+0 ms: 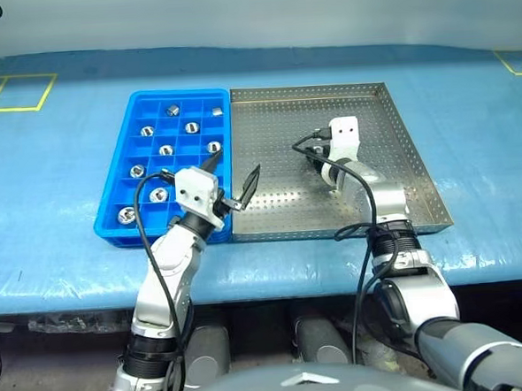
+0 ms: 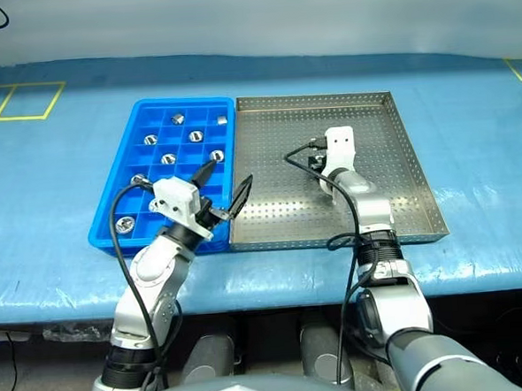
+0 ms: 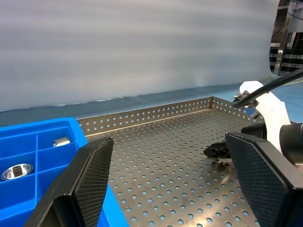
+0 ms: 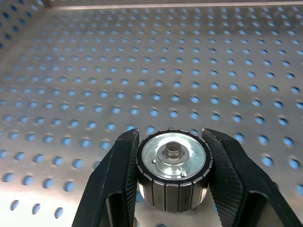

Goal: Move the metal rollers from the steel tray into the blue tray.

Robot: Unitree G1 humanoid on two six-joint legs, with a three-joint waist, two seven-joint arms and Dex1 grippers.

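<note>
- A metal roller (image 4: 172,176) is being pinched between the 2 black fingers (image 4: 111,184) of the right gripper (image 2: 318,168), down on the perforated floor of the steel tray (image 2: 394,196), roughly mid-tray.
- The jaws are being held shut on the roller's ribbed side wall, one finger each side, hollow hub facing the wrist camera.
- The left gripper (image 1: 234,185) is being held with jaws spread wide and nothing in them, over the seam where the blue tray (image 1: 118,173) is butting against the steel one.
- About 9 rollers (image 1: 166,150) are already sitting in the blue tray's compartments, 1 per cell as far as can be told.
- Handling guess: solid metal, so stiff and heavy-ish for its size, not fragile. The polished faces look slippery, so the grooved wall is probably the right place to be gripped, low and centred so it isn't squirted out.
- Both trays are being carried on the blue-covered bench (image 1: 50,217).
</note>
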